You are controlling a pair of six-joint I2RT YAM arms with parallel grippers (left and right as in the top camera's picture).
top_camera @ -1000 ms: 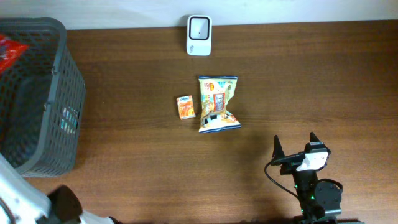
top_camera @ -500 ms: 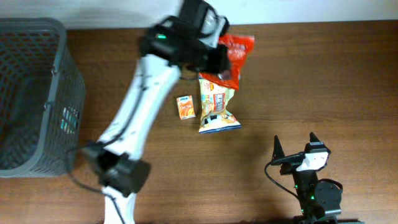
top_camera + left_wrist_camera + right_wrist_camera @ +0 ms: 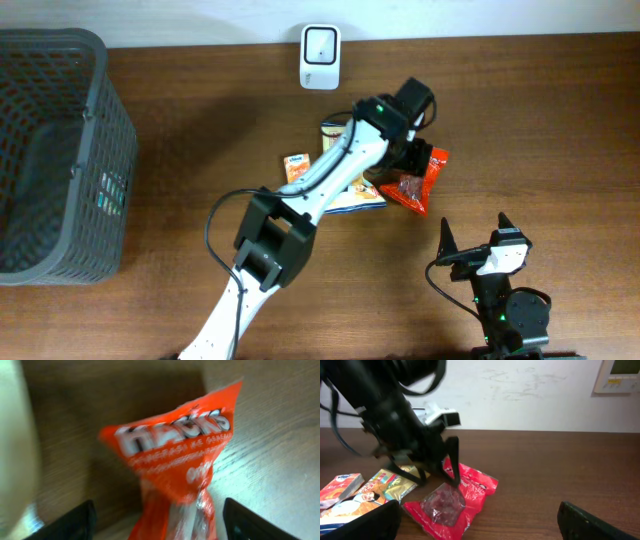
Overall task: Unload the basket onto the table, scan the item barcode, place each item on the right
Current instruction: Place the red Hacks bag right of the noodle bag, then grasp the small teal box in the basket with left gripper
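Note:
A red snack packet [image 3: 420, 182] lies flat on the table, just right of the yellow snack bag [image 3: 345, 195]. My left gripper [image 3: 413, 155] hovers over the packet's far end. In the left wrist view the packet [image 3: 175, 465] sits between wide-spread fingers [image 3: 75, 522], and the left gripper [image 3: 160, 522] is open and not clamping it. The right wrist view shows the packet [image 3: 455, 502] on the wood under the left gripper [image 3: 427, 462]. The white scanner [image 3: 320, 57] stands at the table's back edge. My right gripper [image 3: 474, 228] is open and holds nothing, near the front.
A small orange box [image 3: 297, 172] lies left of the yellow bag. A dark mesh basket [image 3: 90, 150] fills the left side. The left arm [image 3: 300, 200] crosses the table middle, partly covering the yellow bag. A wall stands behind the table.
The left arm carried the red packet from the basket side past the scanner, then down-right of the yellow bag. Its jaws have opened and the packet now rests on the table. The right arm is unmoved.

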